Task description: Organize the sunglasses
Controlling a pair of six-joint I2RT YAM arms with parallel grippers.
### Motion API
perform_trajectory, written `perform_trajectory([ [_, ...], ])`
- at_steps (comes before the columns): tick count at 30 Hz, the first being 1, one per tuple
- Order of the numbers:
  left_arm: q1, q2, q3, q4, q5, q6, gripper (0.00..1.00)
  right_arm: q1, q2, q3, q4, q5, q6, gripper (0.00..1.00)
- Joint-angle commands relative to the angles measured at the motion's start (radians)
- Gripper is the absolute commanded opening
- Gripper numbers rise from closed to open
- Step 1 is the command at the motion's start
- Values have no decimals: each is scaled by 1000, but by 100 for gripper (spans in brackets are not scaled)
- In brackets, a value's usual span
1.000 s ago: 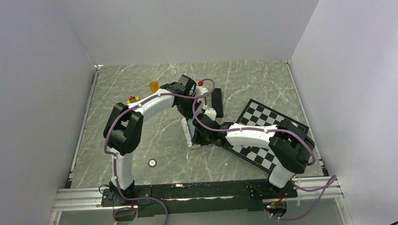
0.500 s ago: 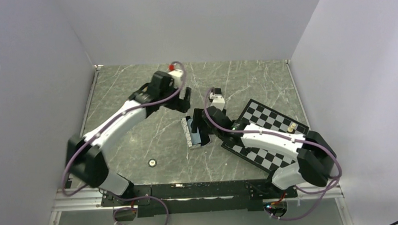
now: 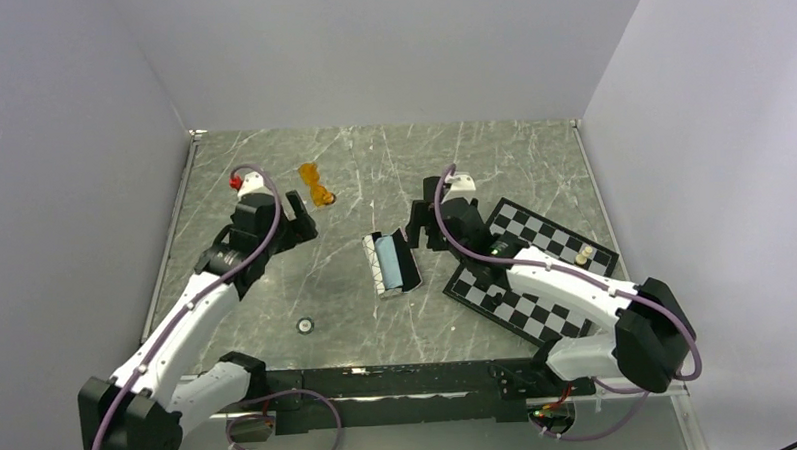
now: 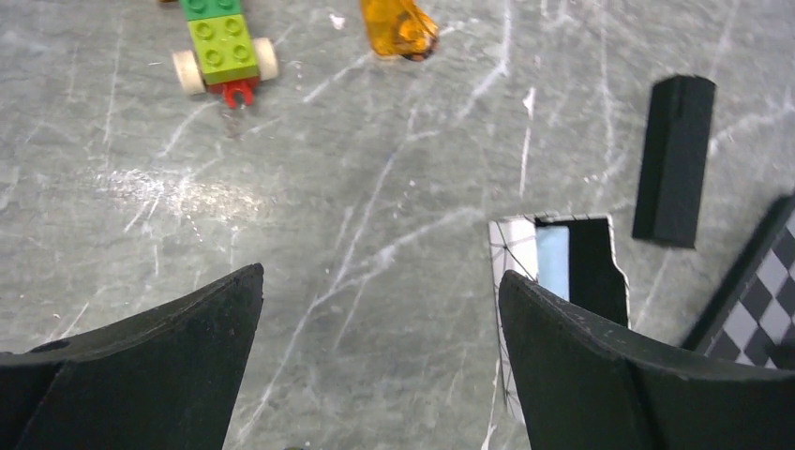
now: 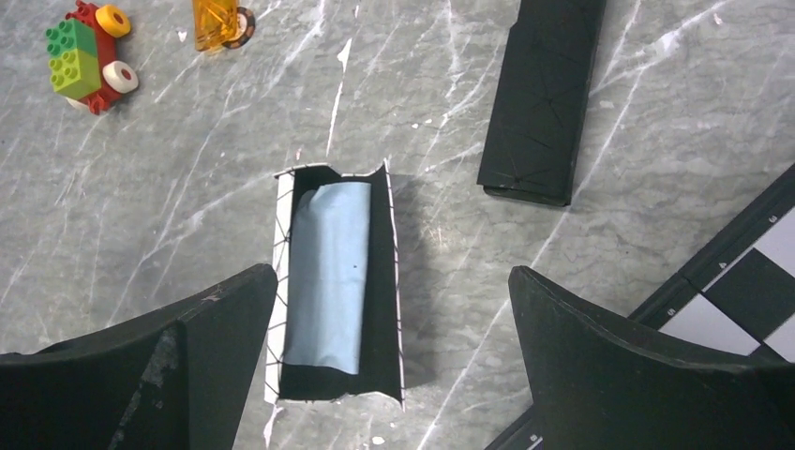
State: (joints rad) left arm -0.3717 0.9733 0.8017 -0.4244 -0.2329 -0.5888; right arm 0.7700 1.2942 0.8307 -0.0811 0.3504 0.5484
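On the marble tabletop (image 3: 327,288), the orange sunglasses (image 3: 318,185) lie loose toward the far left, well apart from the open white case (image 3: 389,262), while the left claw (image 4: 380,309) and right claw (image 5: 392,281) hang spread and empty, with stowing evidently not yet done.

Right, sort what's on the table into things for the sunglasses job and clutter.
For the job: orange sunglasses; open white case, likely; black case, likely.
Lying about: chessboard; Lego car; small round disc.
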Motion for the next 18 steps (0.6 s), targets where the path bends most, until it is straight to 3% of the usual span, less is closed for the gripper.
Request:
perform_trajectory([
  [1, 92, 137, 86, 111, 49, -37, 99, -18, -97, -70, 76, 31, -30, 100],
  [7, 205, 568, 396, 141, 204, -48, 97, -46, -156, -156, 67, 33, -2, 100],
  [10, 207, 814, 621, 71, 176, -30, 99, -59, -158, -151, -12, 36, 22, 100],
  [14, 211, 1069, 912, -68, 132, -4, 86, -66, -177, -152, -66, 39, 23, 100],
  [18, 212, 1199, 1011, -70, 114, -15, 76, -81, -198, -171, -74, 77, 24, 100],
])
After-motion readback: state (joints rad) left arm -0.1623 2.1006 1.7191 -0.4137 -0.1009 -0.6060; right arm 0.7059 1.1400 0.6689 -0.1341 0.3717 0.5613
